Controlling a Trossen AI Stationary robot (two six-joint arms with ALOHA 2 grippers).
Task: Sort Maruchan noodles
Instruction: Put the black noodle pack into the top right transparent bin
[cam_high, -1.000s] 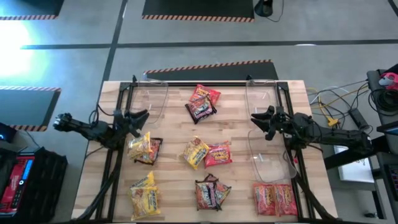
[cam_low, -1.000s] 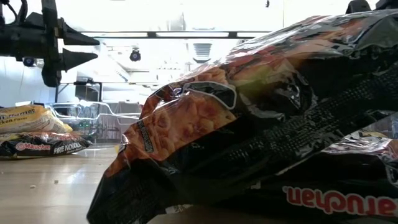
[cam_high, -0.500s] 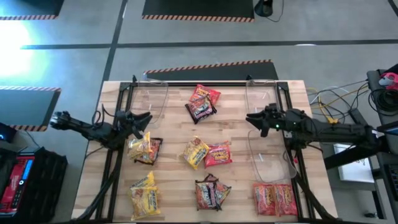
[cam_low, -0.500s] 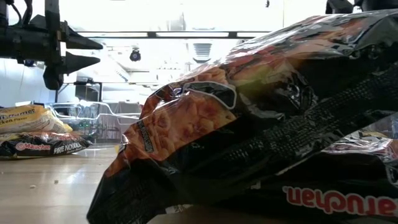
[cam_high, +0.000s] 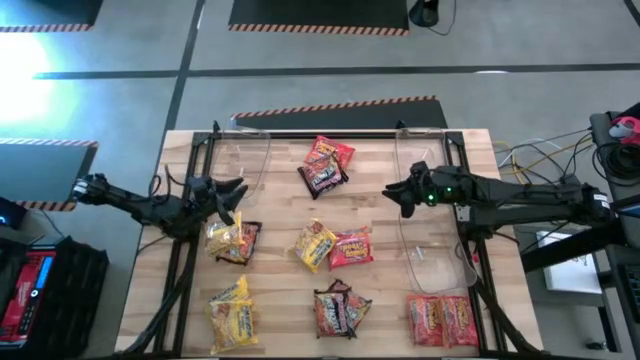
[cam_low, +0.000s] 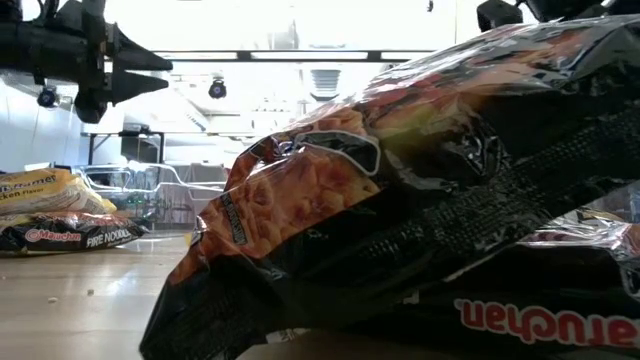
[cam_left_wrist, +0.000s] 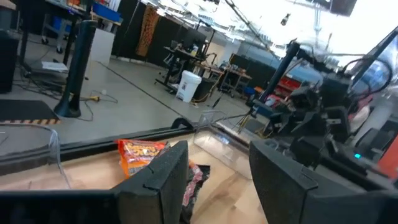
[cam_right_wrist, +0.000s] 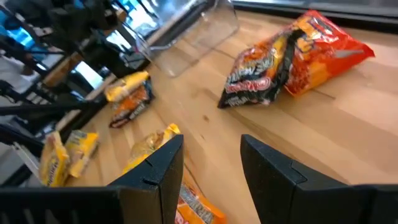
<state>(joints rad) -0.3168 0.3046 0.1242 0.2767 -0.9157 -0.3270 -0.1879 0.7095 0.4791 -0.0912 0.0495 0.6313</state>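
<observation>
Both of our hands are up in the air and empty, fingers parted. Our right hand (cam_high: 392, 192) hangs well to the right of the red-and-maroon pair of packets (cam_high: 326, 164) at the back of the tabletop (cam_high: 280, 215), pointing toward them; its wrist view looks down on that pair (cam_right_wrist: 292, 53). Our left hand (cam_high: 232, 190) hovers well to the left of the same pair, high up and a little behind the yellow-and-maroon heap (cam_high: 232, 240).

We judge this to be the approach step of sorting: nothing is gripped yet. Next the right hand needs to close the remaining gap, drop onto the top packet of the pair and pinch only that one, since the two overlap.

Other packets lie nearer the front than the pair: a yellow-and-red pile (cam_high: 332, 246), a maroon pile (cam_high: 340, 310), yellow packets (cam_high: 232, 315) and red packets (cam_high: 440, 318).

Compared with a second ago, the right hand has swung inward toward the pair; the left has edged slightly toward it. No packet has moved.
</observation>
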